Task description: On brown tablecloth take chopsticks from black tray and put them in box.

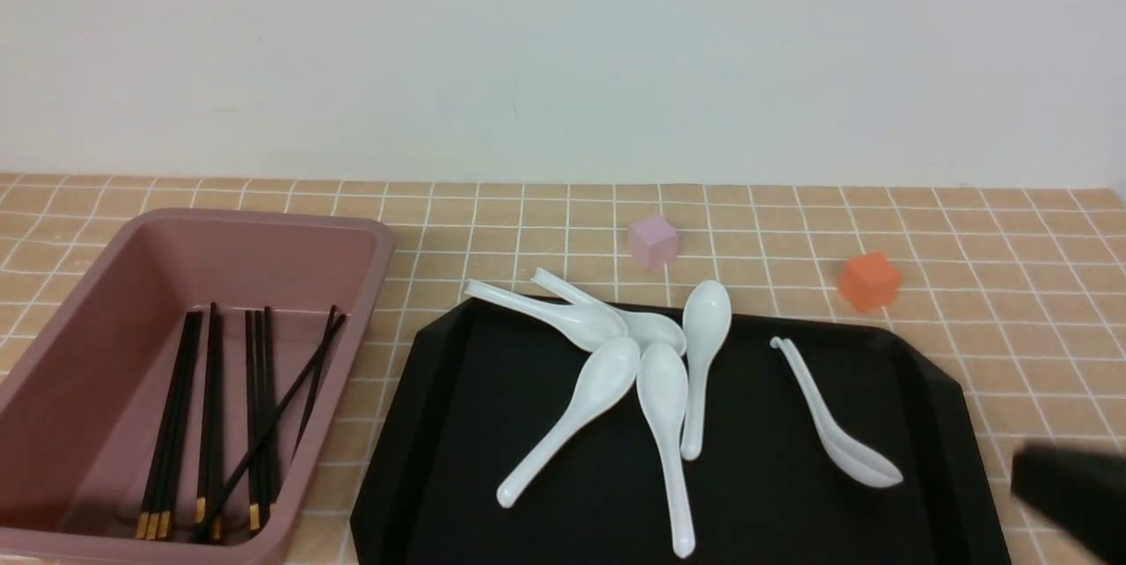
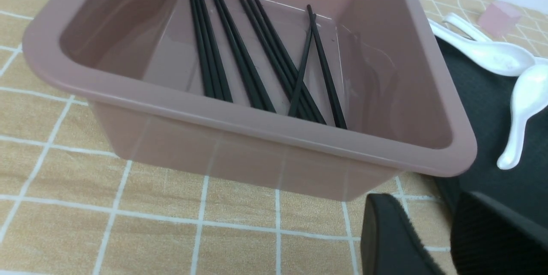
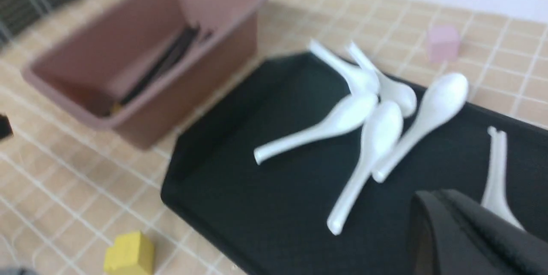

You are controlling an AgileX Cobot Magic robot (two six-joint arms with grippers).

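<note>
Front view: the glossy black rectangular tray with cut-off corners [image 1: 493, 459] carries only white ceramic soup spoons [image 1: 661, 380]; no stick shows on it. The thin black chopsticks with gold bands [image 1: 258, 407] lie inside the deep pink-brown plastic box [image 1: 264, 223], just left of the tray on the tan grid-lined tablecloth [image 1: 968, 231]. The job looks finished, so I judge that what is called for is a clean retreat. The right hand [image 1: 1069, 484], a dark shape at the tray's right edge, should rise straight before swinging away. Two nested spoons lie near it, and a brush could skate them across the slick tray. A pale pink cube [image 1: 653, 241] and an orange cube [image 1: 869, 280] sit beyond the tray, out of the way.

Left wrist view: the left hand [image 2: 428, 215] hangs outside the box's near wall, fingers parted and empty. The sticks lie mostly lengthways on the box floor, one crossing its neighbours. They are slim, smooth and dark, and their gold ends are hidden behind the wall.

Right wrist view, blurred: the right hand is clenched with nothing between its fingers. The sticks show as a dark bundle in the box. A yellow block [image 3: 128, 253] sits on the cloth near the tray.
</note>
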